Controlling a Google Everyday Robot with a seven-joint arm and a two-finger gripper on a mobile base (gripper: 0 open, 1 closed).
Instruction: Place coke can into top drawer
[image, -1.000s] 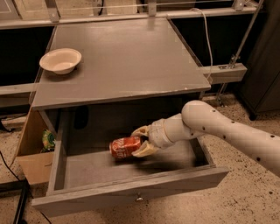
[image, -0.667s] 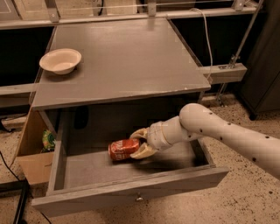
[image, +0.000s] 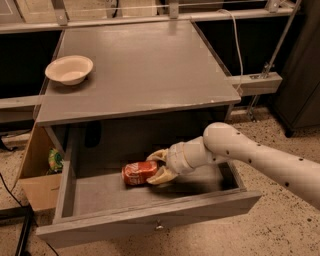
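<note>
The top drawer (image: 150, 225) is pulled out wide, its grey floor in view and a small knob on the front panel. A red coke can (image: 138, 173) lies on its side in the drawer, left of centre. My gripper (image: 158, 166) reaches in from the right on a white arm, with its cream fingers (image: 163, 175) above and below the can's right end. The can looks to be resting on the drawer floor.
A cream round bowl (image: 69, 69) sits at the left rear of the grey cabinet top (image: 140, 75). A cardboard box (image: 37, 187) with a green packet stands left of the drawer. A dark cabinet stands at the far right.
The arm has shifted slightly left and lower inside the drawer, taking the can with it. The can stays on its side between the fingers.
</note>
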